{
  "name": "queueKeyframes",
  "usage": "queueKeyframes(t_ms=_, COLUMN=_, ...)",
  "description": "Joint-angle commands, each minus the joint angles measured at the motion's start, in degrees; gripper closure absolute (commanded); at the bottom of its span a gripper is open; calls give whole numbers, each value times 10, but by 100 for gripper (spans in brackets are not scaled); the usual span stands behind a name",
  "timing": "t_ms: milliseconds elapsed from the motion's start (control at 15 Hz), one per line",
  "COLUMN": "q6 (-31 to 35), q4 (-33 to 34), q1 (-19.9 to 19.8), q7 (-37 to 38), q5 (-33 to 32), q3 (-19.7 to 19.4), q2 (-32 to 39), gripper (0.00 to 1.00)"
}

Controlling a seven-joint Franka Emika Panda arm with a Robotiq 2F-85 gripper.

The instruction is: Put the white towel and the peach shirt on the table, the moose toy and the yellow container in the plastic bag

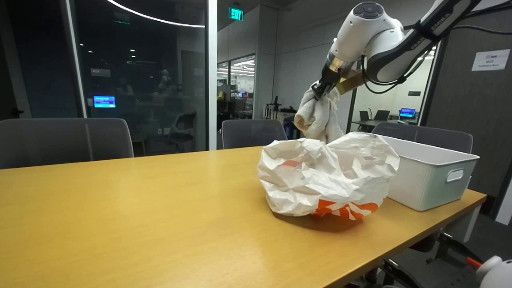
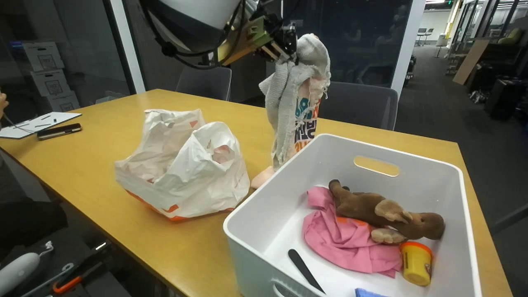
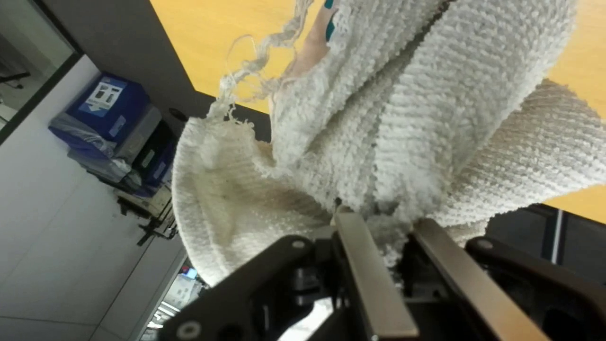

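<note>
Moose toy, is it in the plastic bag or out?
Out: the moose toy lies in the white bin, partly over pink cloth.

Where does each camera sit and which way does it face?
In an exterior view: set low, looking across the table toward the plastic bag and a glass wall; arm at upper right.
In an exterior view: raised, looking down into the white bin; arm at top.
Wrist view: on the wrist, facing along the gripper, shown at bottom, to the white towel.
Both exterior views show table, arm, plastic bag, white bin and white towel.
</note>
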Motion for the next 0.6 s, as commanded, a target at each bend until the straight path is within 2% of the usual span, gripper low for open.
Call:
queueKeyframes(t_ms=0, q6=-11, q4=85, q1=8, q7=-103, q5=75, q3=14, q2=84, gripper=94)
queueKeyframes(t_ms=67, q6=-18, q4=100, q1=6, q7=-132, q5=103, q3=19, q2=102, gripper=92)
queueKeyframes(t_ms=133, q6=-27, q4=111, q1=3, q7=-162, q5=135, q3=26, q2=117, gripper=59)
queueKeyframes(t_ms=200, q6=-40, q4=125, q1=0, q7=-187, q5=164, q3=32, q2=131, gripper=58)
queueKeyframes(t_ms=267, q6=-54, q4=135, q1=-3, q7=-211, q5=192, q3=38, q2=141, gripper=53)
queueKeyframes(t_ms=533, q6=-97, q4=157, q1=-13, q7=-277, q5=281, q3=51, q2=158, gripper=21)
